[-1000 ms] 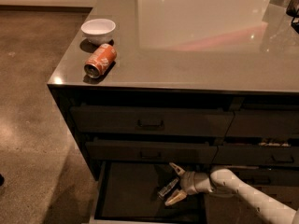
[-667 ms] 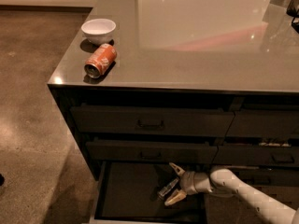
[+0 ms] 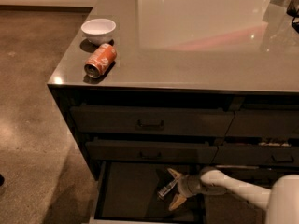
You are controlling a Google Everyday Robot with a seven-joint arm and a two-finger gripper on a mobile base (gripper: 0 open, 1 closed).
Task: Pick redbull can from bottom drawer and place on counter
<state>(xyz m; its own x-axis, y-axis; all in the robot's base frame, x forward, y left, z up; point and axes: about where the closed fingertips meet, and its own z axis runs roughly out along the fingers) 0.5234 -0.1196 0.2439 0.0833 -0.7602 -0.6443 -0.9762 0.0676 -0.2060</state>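
The redbull can (image 3: 165,190), slim and silvery, lies on its side on the dark floor of the open bottom drawer (image 3: 131,195). My gripper (image 3: 174,188) reaches into the drawer from the right on a white arm. It is open, with its two tan fingertips (image 3: 173,173) spread above and below the can's right end. The grey counter (image 3: 201,36) tops the drawer cabinet.
An orange soda can (image 3: 100,59) lies on its side near the counter's front left corner, beside a white bowl (image 3: 98,30). Two closed handled drawers (image 3: 149,123) sit above the open one. Brown floor lies to the left.
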